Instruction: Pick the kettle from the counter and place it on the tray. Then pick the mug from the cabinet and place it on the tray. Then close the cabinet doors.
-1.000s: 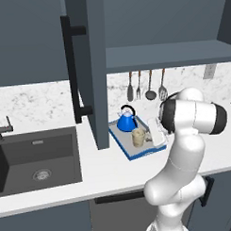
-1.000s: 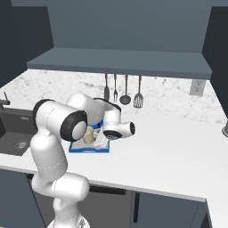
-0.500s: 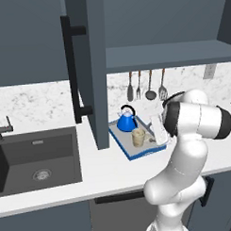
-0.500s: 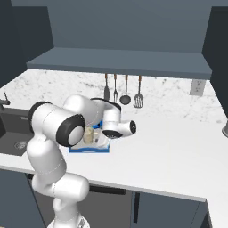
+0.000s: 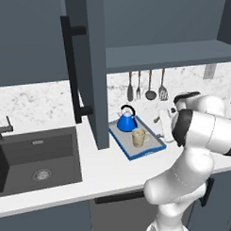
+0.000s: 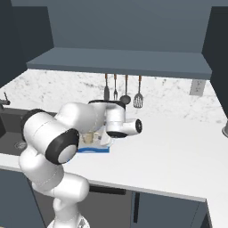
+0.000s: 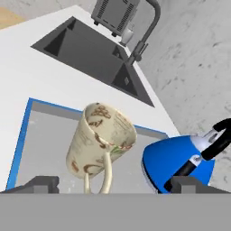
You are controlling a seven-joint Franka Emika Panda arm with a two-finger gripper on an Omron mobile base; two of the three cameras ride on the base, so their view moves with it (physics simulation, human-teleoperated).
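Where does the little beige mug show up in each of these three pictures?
Left base view: the mug stands on the blue-rimmed tray, just right of centre, in front of the blue kettle.
Right base view: left of centre, the mug peeks out between white arm parts.
Hand view: the mug sits at lower centre.
Shared landmark: the tray's blue rim.

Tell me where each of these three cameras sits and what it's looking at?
Left base view: behind the arm's left, facing the tray with kettle and mug; arm at lower right.
Right base view: behind the arm's right, facing the counter; arm at lower left.
Hand view: on the hand, over the tray; open gripper at bottom.
Left base and hand views share the sink.
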